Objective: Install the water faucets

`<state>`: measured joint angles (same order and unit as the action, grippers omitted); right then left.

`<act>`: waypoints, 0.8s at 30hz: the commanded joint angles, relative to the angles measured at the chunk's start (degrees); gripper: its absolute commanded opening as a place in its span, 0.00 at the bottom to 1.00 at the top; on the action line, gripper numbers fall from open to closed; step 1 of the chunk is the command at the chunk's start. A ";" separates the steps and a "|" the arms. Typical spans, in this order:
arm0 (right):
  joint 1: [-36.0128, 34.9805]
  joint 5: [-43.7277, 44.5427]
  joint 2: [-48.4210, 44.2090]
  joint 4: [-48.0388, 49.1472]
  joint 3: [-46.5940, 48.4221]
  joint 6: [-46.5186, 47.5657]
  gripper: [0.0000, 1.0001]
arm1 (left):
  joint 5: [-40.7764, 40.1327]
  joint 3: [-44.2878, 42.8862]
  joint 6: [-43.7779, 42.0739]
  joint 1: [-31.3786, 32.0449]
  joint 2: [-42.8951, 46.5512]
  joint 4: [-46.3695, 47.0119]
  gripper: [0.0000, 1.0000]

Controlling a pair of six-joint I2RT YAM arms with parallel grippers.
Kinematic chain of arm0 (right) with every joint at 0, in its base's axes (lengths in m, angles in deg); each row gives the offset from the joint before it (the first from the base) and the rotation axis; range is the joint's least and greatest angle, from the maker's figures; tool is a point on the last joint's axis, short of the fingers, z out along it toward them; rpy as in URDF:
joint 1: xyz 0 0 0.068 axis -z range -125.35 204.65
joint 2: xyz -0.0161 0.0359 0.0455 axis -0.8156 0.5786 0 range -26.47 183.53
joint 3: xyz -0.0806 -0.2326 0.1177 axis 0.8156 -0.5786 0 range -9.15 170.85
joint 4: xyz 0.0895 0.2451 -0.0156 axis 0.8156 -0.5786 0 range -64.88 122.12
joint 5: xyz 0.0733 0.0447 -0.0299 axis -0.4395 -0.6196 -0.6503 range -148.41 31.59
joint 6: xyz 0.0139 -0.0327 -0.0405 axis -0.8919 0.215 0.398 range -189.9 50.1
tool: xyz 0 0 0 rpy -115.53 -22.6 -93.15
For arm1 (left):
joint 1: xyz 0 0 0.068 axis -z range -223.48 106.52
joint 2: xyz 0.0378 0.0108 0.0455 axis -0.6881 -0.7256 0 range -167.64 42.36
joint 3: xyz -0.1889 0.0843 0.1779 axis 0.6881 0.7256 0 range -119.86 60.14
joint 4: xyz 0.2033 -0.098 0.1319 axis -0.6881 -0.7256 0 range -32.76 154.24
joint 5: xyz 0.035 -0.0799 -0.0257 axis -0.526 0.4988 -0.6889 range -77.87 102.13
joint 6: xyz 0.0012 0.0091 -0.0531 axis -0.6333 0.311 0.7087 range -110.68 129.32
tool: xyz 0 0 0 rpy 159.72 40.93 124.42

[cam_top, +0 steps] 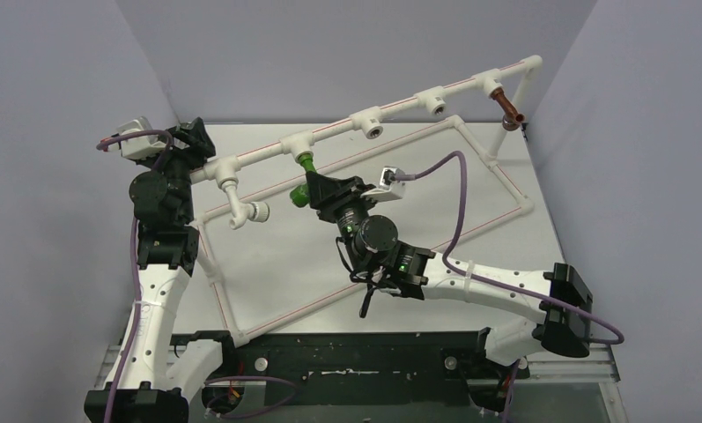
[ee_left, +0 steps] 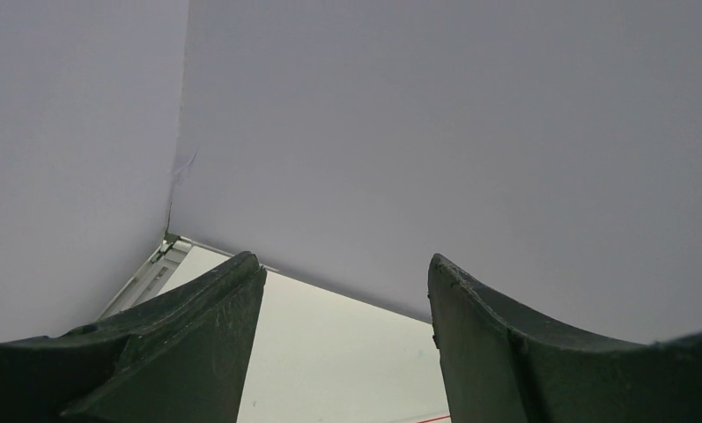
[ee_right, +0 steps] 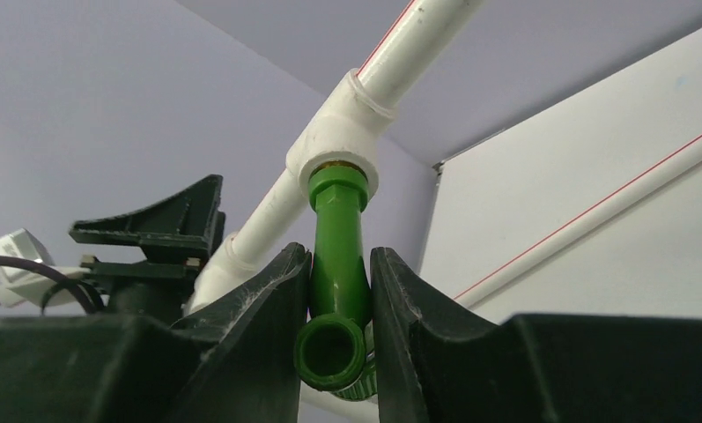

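A bright green water faucet (ee_right: pixel 336 264) is pinched between my right gripper's (ee_right: pixel 340 256) fingers, so that gripper is shut on it. The faucet's upper end sits in a white tee socket (ee_right: pixel 338 159) of the raised pipe rail, and its round mouth faces the camera. From above, the green faucet (cam_top: pixel 304 164) hangs under the rail's middle-left tee with the right gripper (cam_top: pixel 307 190) just below it. A reddish-brown faucet (cam_top: pixel 509 106) hangs from the tee at the rail's far right. My left gripper (cam_top: pixel 195 144) is by the rail's left end; the left gripper (ee_left: pixel 344 262) stands open, holding nothing.
The white pipe frame (cam_top: pixel 470 132) with thin red stripes lies as a rectangle on the table, its raised rail crossing the back. A white tap (cam_top: pixel 243 210) hangs from the leftmost tee. Two more tees (cam_top: pixel 369 123) show open sockets. Grey walls close in on three sides.
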<state>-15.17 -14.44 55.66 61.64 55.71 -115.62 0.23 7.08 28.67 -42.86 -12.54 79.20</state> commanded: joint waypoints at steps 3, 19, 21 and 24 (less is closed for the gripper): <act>0.56 -7.83 -2.43 7.89 -2.20 -25.41 0.00 | 0.75 5.86 -0.37 -0.30 -3.44 -18.98 0.66; 0.74 -11.26 -3.28 13.05 -3.93 -49.65 0.00 | 0.48 5.86 -0.46 -0.29 -3.67 -19.05 0.66; 0.74 -11.18 -3.65 11.91 -3.32 -50.74 0.00 | 0.32 5.79 -0.46 -0.31 -3.75 -19.08 0.66; 0.60 -10.12 -4.44 11.57 -3.72 -52.10 0.00 | 0.17 5.82 -0.55 -0.28 -3.59 -19.10 0.66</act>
<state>-13.14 -19.18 54.52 63.62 50.18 -160.47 0.19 7.10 28.65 -42.90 -12.56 79.24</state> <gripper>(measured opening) 0.289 0.658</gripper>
